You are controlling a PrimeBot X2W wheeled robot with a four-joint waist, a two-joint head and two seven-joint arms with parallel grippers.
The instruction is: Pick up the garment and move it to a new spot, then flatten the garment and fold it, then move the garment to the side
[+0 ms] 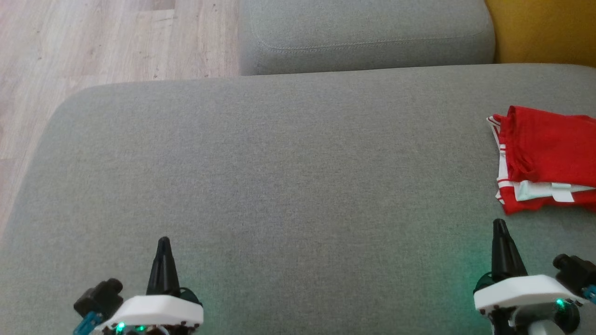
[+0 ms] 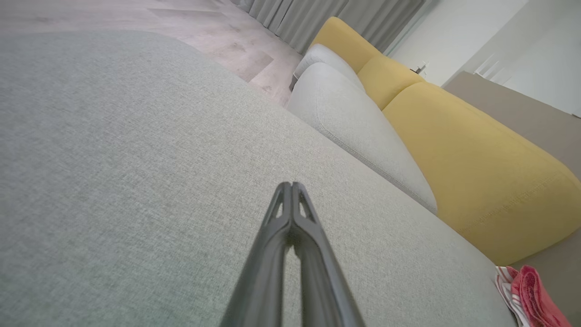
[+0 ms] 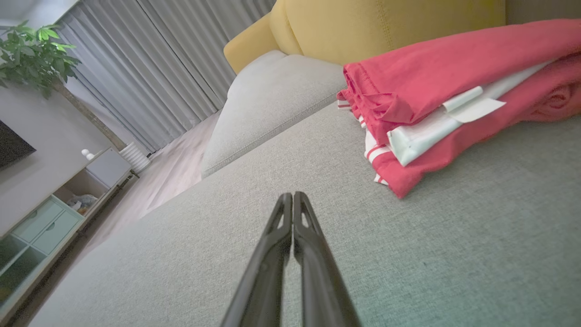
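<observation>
A red garment (image 1: pixel 549 149) with white stripes lies folded in a stack at the right edge of the grey sofa seat (image 1: pixel 288 177). In the right wrist view the garment (image 3: pixel 435 81) lies ahead and to the right, with a white layer and label showing between its red folds. In the left wrist view a corner of the garment (image 2: pixel 526 295) shows at the lower right. My right gripper (image 1: pixel 499 224) is shut and empty, a short way in front of the garment. My left gripper (image 1: pixel 164 242) is shut and empty at the lower left, far from it.
A second grey cushion (image 1: pixel 368 32) lies behind the seat, with a yellow backrest (image 1: pixel 545 28) at the far right. Pale wood floor (image 1: pixel 93 42) runs along the left. The right wrist view shows curtains (image 3: pixel 154 68), a plant (image 3: pixel 36 54) and a low cabinet (image 3: pixel 45 218).
</observation>
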